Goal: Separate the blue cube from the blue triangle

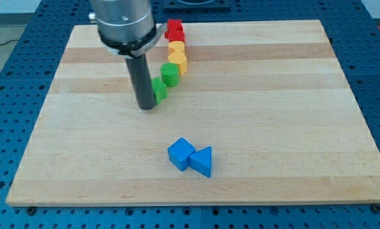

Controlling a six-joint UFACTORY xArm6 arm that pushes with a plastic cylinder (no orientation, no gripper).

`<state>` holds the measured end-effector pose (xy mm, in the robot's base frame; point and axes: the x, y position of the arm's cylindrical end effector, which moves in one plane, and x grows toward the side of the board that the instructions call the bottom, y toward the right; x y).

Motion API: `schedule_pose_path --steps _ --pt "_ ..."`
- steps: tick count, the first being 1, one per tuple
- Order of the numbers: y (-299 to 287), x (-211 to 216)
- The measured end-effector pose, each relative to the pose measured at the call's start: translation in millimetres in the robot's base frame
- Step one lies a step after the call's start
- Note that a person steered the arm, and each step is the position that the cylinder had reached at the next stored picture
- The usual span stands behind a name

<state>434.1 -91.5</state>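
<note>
Blue plastic cube (181, 153) sitting toward view's bottom of pale wooden bench (291, 127), touching blue plastic triangle (202, 161) on cube's right. Separation not yet begun, by my judgement. My tip (146, 107), tool being bare dark rod with nothing to open and holding nothing, standing well above cube, beside green block (159, 90). Next move calling for tip travelling down to wedge between pair. Red (174, 29), yellow (177, 56), green blocks lining up far above cube. Blue perforated table (11, 76) surrounding bench.

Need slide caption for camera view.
My tip beside small green block, far above touching blue cube and blue triangle on wooden board.
</note>
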Motion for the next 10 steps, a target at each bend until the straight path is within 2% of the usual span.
schedule_pose_path --steps 1,3,4,5,6,7,9,10 --pt "1.7 0.1" --pt "-14.2 51.1" --pt "-20.0 96.0" --pt "12.3 149.1" --pt "65.8 168.2" --pt "86.4 152.9" --pt "11.5 77.3" --pt "7.6 88.9"
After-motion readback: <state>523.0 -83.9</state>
